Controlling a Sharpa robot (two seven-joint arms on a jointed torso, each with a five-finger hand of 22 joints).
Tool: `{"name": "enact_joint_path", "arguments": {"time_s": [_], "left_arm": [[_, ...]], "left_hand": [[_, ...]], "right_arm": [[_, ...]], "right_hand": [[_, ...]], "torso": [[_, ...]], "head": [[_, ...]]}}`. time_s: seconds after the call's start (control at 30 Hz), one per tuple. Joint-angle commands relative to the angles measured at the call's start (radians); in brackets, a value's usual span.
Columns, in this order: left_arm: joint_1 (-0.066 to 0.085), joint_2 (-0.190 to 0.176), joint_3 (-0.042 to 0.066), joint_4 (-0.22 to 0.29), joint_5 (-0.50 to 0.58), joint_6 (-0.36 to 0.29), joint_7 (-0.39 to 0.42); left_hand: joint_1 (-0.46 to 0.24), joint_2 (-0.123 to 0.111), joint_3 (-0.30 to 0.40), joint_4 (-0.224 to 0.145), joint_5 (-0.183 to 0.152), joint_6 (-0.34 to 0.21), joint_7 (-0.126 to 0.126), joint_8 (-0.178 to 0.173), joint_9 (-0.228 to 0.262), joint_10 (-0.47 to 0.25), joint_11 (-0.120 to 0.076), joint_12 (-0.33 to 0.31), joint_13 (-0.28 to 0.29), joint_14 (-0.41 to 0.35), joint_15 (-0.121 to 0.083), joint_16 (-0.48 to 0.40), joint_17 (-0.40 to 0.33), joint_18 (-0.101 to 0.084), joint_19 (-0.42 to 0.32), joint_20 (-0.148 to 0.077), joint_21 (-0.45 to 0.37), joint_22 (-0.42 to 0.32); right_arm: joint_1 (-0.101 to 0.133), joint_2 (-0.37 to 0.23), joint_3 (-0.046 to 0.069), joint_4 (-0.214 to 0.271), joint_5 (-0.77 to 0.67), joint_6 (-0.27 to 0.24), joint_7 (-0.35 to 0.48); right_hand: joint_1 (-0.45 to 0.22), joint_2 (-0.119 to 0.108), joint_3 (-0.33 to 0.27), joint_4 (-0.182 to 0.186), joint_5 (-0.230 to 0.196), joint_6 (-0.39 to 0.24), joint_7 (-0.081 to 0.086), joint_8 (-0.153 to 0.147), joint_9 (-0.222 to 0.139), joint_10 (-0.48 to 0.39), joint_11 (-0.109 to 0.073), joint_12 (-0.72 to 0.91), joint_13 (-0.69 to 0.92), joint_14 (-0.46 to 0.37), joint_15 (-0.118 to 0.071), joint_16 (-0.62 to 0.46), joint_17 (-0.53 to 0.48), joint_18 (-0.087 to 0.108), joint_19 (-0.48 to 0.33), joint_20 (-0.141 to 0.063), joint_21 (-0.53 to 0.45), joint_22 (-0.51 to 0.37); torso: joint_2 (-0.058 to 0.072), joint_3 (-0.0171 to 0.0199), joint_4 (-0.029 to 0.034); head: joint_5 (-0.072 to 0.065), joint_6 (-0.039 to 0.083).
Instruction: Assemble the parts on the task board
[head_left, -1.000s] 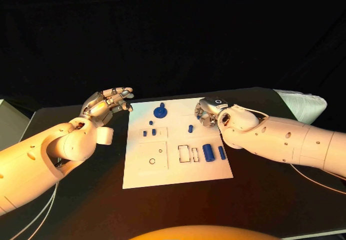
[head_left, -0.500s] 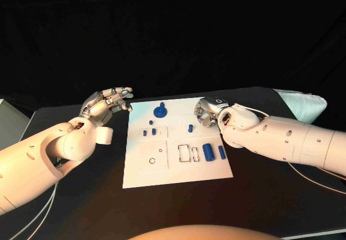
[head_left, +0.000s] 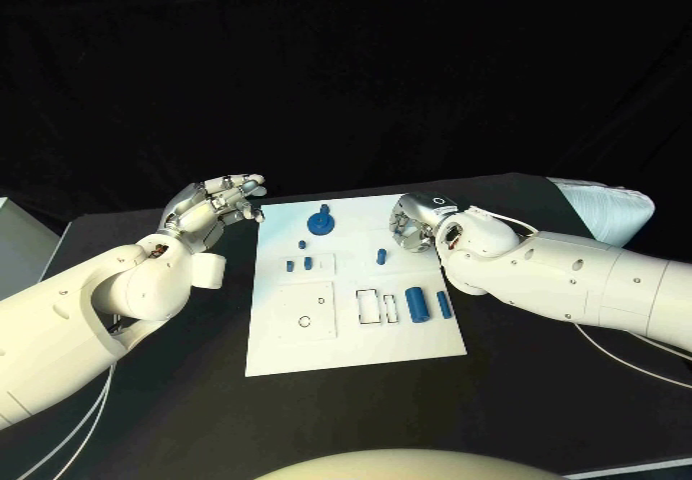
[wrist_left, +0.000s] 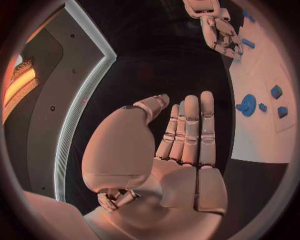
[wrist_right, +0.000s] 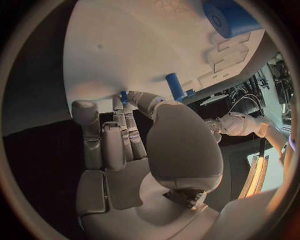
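black worktop (head_left: 548, 400) under a black backdrop (head_left: 346, 90). pale box (head_left: 22, 250) at one edge, white ribbed object (head_left: 606, 212) at the other.

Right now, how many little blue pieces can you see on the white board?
7 on the white task board: a round disc at the far end, a tiny peg, a pair, one mid-board, and two cylinders near the right edge. The right hand may hide more.

— How does the task board (head_left: 346, 345) lie?
— It is a white plate, flat on the table's middle.
— And the parts (head_left: 415, 304)?
— Small blue pieces, scattered over the board; one round piece (head_left: 320, 222) lies near the far edge.
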Motion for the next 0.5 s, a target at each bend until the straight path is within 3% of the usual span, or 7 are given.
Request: {"name": "enact_joint_path", "arguments": {"time_s": [0.03, 0.27, 0.5], "left_arm": [[0.0, 0.001, 0.001, 0.001, -0.004, 0.002, 0.004], [0.0, 0.0, 0.001, 0.002, -0.005, 0.002, 0.003], [0.0, 0.0, 0.001, 0.002, -0.007, 0.002, 0.002]], "left_hand": [[0.012, 0.002, -0.002, -0.002, -0.002, -0.006, -0.002, -0.004, -0.001, -0.007, 0.0, -0.004, -0.001, -0.005, 0.005, -0.005, -0.002, 0.006, 0.01, 0.001, -0.005, -0.002], [0.015, 0.003, -0.001, -0.003, -0.001, -0.006, -0.002, -0.004, -0.001, -0.008, 0.0, -0.004, -0.002, -0.006, 0.005, -0.005, -0.002, 0.006, 0.011, 0.001, -0.006, -0.002], [0.018, 0.003, -0.001, -0.004, -0.001, -0.006, -0.002, -0.004, -0.001, -0.008, 0.0, -0.004, -0.002, -0.006, 0.005, -0.006, -0.002, 0.006, 0.011, 0.001, -0.006, -0.003]], "right_arm": [[-0.009, 0.004, -0.006, 0.003, 0.008, 0.027, 0.004], [-0.009, 0.005, -0.006, 0.002, -0.004, 0.027, -0.008], [-0.009, 0.006, -0.006, 0.004, -0.029, 0.031, -0.025]], "right_hand": [[0.005, 0.017, -0.001, 0.007, -0.006, 0.008, -0.003, 0.008, 0.008, 0.025, -0.015, 0.003, 0.009, 0.047, -0.008, 0.007, 0.004, -0.009, 0.009, -0.004, 0.007, 0.005], [0.016, 0.03, -0.001, 0.003, -0.013, 0.009, -0.008, 0.02, 0.02, 0.037, -0.02, 0.001, 0.011, 0.049, -0.013, 0.013, 0.011, -0.012, 0.019, -0.009, 0.015, 0.016], [0.076, 0.034, 0.009, -0.051, -0.019, 0.004, -0.002, 0.032, 0.036, 0.053, -0.021, -0.006, 0.015, 0.051, -0.017, 0.021, 0.02, -0.015, 0.029, -0.018, 0.031, 0.036]], "torso": [[-0.001, -0.0003, 0.0002], [-0.001, -0.0002, -0.0003], [0.0, -0.0001, 0.0003]], "head": [[0.0, 0.0], [0.001, 0.0], [0.0, 0.0]]}}
